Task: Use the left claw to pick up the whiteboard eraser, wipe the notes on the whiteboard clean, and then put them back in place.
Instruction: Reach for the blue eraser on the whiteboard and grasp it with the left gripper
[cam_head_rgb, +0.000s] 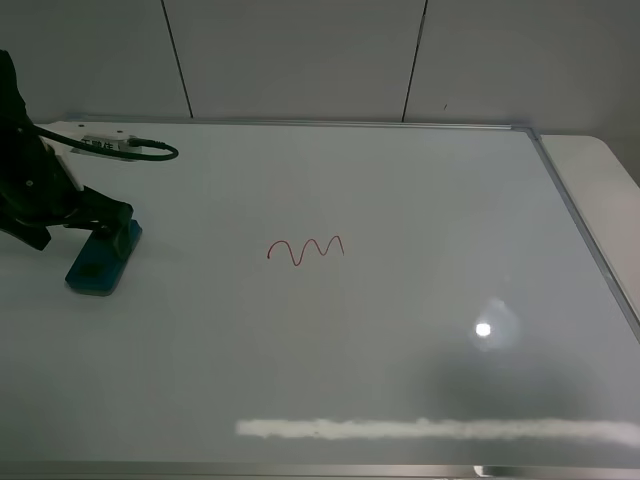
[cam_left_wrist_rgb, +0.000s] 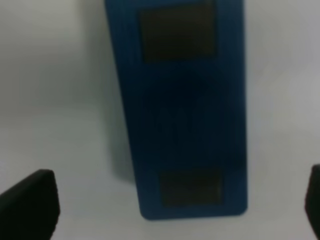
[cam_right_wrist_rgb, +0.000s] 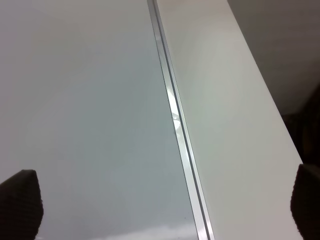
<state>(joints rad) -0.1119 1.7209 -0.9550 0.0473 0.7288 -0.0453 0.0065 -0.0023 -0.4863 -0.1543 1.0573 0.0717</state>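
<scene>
The left end effector (cam_head_rgb: 92, 225) hangs low over the far left part of the board with its two black fingers (cam_left_wrist_rgb: 27, 205) spread wide apart and nothing clamped. From its own wrist camera, the whiteboard eraser (cam_left_wrist_rgb: 185, 110) lies lengthwise in the gap between them. Both fingers stand clear of its long sides, though the picture is too blurred to judge the gap finely.

The eraser is a teal, round-cornered block with a darker square patch near each end. It rests flat on the whiteboard (cam_head_rgb: 400, 180). From above, the end effector covers one end of the whiteboard eraser (cam_head_rgb: 100, 262), and the rest pokes out from under it toward the near edge.

Just behind the arm, a black cable (cam_head_rgb: 150, 150) loops over the board's back edge, next to a small white tag (cam_head_rgb: 100, 142).

Out from the left end effector toward the middle of the board are the notes (cam_head_rgb: 305, 250), a thin red wavy line. They are whole and unsmudged, and well apart from the eraser.

The right end effector (cam_right_wrist_rgb: 162, 205) appears only in its own wrist view, with its fingers also wide apart and empty. Below it runs the board's silver frame (cam_right_wrist_rgb: 175, 115), with glossy whiteboard (cam_right_wrist_rgb: 75, 100) on one side and the pale counter (cam_right_wrist_rgb: 225, 100) on the other.
</scene>
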